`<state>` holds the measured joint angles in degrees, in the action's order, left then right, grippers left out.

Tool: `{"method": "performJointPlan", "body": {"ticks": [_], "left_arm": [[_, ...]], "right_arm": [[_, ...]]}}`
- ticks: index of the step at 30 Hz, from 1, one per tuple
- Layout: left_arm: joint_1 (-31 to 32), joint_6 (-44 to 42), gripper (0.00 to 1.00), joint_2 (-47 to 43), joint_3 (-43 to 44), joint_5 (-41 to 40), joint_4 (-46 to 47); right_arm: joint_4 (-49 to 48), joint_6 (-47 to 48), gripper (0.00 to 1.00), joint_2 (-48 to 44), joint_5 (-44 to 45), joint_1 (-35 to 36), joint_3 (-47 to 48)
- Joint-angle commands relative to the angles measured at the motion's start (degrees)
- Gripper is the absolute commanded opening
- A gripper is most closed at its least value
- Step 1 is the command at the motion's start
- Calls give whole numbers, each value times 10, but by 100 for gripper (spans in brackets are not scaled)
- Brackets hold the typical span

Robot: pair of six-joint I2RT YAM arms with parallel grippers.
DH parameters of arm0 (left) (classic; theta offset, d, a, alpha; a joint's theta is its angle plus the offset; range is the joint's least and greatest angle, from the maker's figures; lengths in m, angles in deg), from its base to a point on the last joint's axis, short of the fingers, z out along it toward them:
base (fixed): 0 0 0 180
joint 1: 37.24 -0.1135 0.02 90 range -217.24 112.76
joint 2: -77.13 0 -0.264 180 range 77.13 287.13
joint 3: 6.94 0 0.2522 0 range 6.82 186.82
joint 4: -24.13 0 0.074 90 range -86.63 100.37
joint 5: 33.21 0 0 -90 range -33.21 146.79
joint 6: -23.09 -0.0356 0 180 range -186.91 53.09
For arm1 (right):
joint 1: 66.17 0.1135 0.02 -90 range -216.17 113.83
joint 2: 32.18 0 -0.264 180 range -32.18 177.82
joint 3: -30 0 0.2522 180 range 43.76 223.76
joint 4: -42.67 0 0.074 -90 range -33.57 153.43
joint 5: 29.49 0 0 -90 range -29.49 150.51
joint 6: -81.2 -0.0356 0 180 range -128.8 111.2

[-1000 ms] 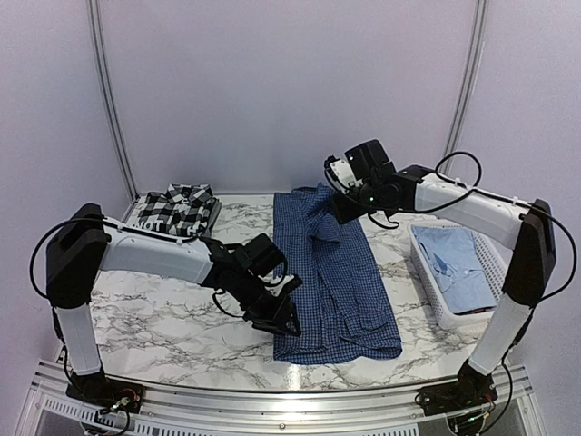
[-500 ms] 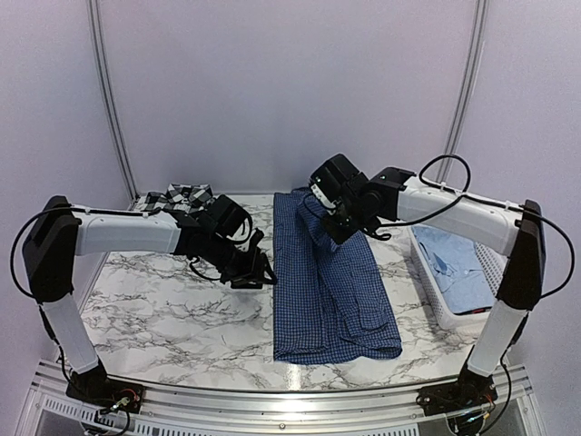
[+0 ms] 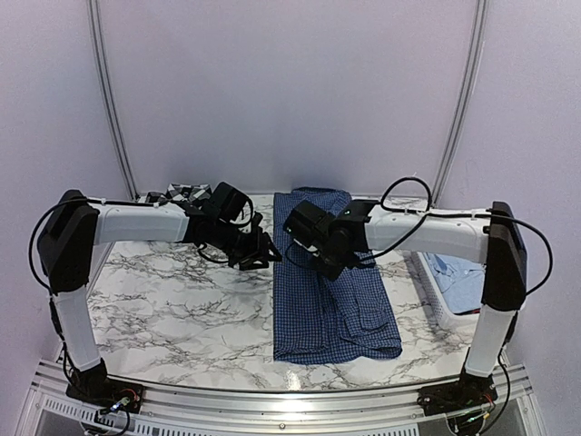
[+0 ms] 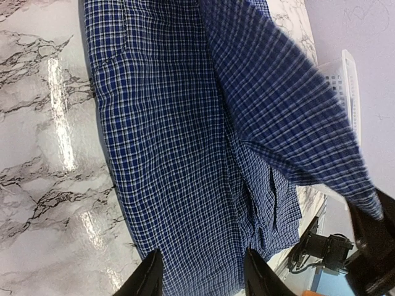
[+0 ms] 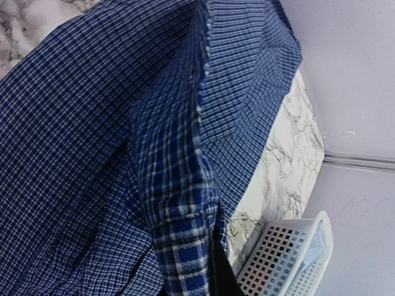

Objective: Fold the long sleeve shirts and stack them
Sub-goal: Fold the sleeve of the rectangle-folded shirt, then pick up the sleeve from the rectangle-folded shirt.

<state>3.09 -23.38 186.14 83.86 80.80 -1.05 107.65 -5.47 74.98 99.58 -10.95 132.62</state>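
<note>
Seen from above, a dark blue checked shirt [image 3: 331, 295] lies lengthwise down the middle of a marble table [image 3: 172, 309], running from 12 to 6 o'clock. The right gripper [image 5: 207, 271] is pinched closed on a raised fold of this shirt. At the shirt's 9 o'clock edge hovers the left gripper [image 4: 202, 276], its fingers partly apart and holding nothing. A plaid shirt [image 3: 182, 193] sits at 10 o'clock. A pale blue shirt [image 3: 461, 277] lies in a white basket [image 3: 438, 304] at 3 o'clock.
</note>
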Motion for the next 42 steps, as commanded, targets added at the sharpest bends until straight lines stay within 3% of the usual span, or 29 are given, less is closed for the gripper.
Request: {"method": "performJointPlan", "body": {"ticks": [1, 7, 10, 27, 34, 42], "left_arm": [[-1, 3, 45, 15, -2, 10, 18], [-2, -1, 46, 21, -14, 8, 23], [-2, -7, 46, 22, -24, 11, 26], [0, -19, 48, -17, -88, 7, 49], [0, -19, 48, -22, -91, 4, 50], [0, -15, 48, -19, -87, 5, 52]], "right_arm": [[-23, -4, 12, 6, -71, 20, -29], [-68, -25, 49, -47, -200, 22, -80], [-92, -50, 57, -80, -228, 17, -102], [-269, -201, 57, -137, -361, -187, -265], [-321, -254, 54, -150, -435, -229, -322], [-457, -255, 52, -155, -480, -250, -375]]}}
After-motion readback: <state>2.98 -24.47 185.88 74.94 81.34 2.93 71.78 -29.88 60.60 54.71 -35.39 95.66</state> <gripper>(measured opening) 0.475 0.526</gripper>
